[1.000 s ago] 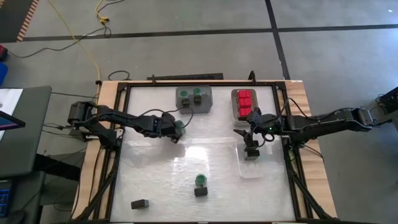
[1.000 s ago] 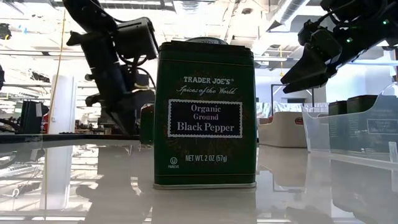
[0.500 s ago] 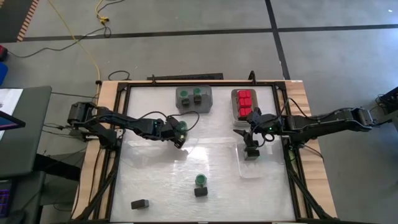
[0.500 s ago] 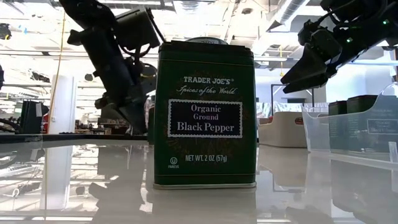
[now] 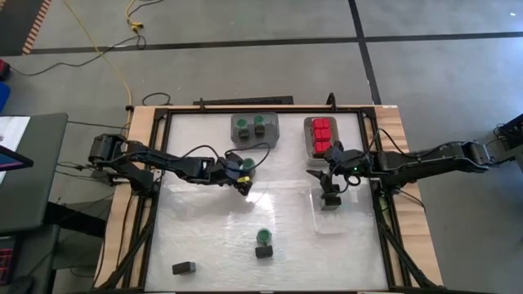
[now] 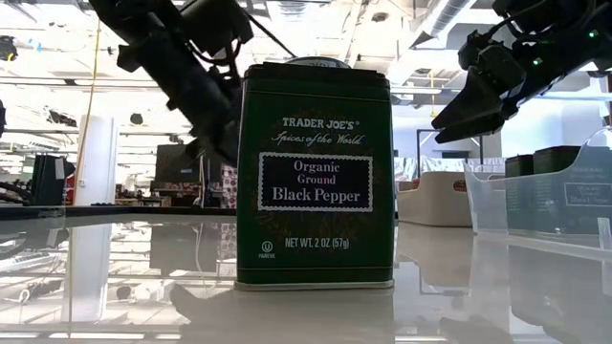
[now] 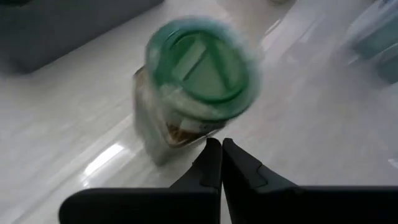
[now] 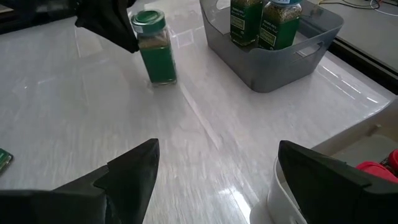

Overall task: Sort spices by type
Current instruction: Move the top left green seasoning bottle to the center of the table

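A green-lidded jar [image 5: 246, 163] stands upright on its base on the white table; it also shows in the left wrist view [image 7: 198, 71] and the right wrist view [image 8: 153, 48]. My left gripper [image 5: 239, 175] is shut and sits right beside the jar, on its left and near side. My right gripper [image 5: 331, 194] is open and hovers over the clear tray [image 5: 320, 222], touching nothing. Loose on the table are another green-lidded jar [image 5: 263, 236], a dark tin [image 5: 263, 251] and a dark tin lying flat [image 5: 185, 267]. My left gripper pushes the green-lidded jar with its shut fingertips [image 7: 212, 155], which meet the jar's side wall [image 7: 180, 134] high up. The fingers come slanting down from the table's left and near side. The jar stays upright with its base on the table.
A grey tray [image 5: 274, 131] at the far edge holds two green-lidded jars. A tray [image 5: 310, 129] to its right holds red-topped boxes. Dark tins [image 6: 545, 162] stand in the clear tray. A black pepper tin [image 6: 316, 177] fills the low view's middle.
My left gripper has moved toward the table's right edge, and the green-lidded jar has slid upright along the table ahead of it, to the right and slightly toward the far edge.
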Motion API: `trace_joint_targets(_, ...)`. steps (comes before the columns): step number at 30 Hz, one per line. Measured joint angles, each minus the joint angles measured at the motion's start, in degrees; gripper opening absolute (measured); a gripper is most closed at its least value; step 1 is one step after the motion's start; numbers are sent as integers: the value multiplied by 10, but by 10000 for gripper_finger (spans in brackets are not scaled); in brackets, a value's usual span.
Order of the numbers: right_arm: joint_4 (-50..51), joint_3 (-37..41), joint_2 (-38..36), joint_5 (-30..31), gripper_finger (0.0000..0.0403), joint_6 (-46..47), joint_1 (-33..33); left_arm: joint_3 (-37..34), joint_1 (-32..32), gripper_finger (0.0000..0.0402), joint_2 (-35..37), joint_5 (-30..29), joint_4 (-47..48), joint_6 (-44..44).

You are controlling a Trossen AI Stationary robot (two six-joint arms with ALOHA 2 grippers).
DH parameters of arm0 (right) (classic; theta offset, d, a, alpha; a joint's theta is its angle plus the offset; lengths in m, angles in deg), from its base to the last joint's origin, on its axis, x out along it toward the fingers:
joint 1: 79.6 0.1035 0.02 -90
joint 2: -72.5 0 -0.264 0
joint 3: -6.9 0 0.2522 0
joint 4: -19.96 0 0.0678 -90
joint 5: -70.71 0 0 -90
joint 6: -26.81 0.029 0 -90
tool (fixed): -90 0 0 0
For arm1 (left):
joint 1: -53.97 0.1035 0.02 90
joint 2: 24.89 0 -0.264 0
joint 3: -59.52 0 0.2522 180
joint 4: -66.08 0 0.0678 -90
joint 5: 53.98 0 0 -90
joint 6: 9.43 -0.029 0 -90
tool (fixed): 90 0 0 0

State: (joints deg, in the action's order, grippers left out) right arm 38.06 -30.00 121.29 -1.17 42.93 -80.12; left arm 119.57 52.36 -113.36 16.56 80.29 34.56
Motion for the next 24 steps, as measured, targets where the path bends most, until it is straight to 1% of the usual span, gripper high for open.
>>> trace_joint_targets(2, 0, 0, 0, 0, 356, 0, 0, 0, 0, 0, 0, 1, -17, 0)
trace_joint_targets(5, 0, 0, 0, 0, 356, 0, 0, 2, 0, 0, 0, 1, -8, 0)
trace_joint_targets(10, 1, 0, 0, 0, 356, 0, 0, 2, 0, 0, 0, 1, 39, -5)
trace_joint_targets(13, 5, 0, 0, 0, 356, 0, 0, 2, -8, 0, 13, 2, 76, -17)
trace_joint_targets(16, 18, 0, 0, 0, 356, 3, 0, 2, -29, 0, 41, -10, 109, -44)
trace_joint_targets(20, 34, 0, 0, 0, 356, 9, 0, 1, -62, 0, 96, -71, 161, -72)
trace_joint_targets(22, 34, 0, 0, 0, 356, 10, 0, -14, -73, 0, 128, -84, 159, -92)
trace_joint_targets(24, 34, 0, 0, 0, 356, 10, 0, -46, -81, 0, 166, -87, 147, -112)
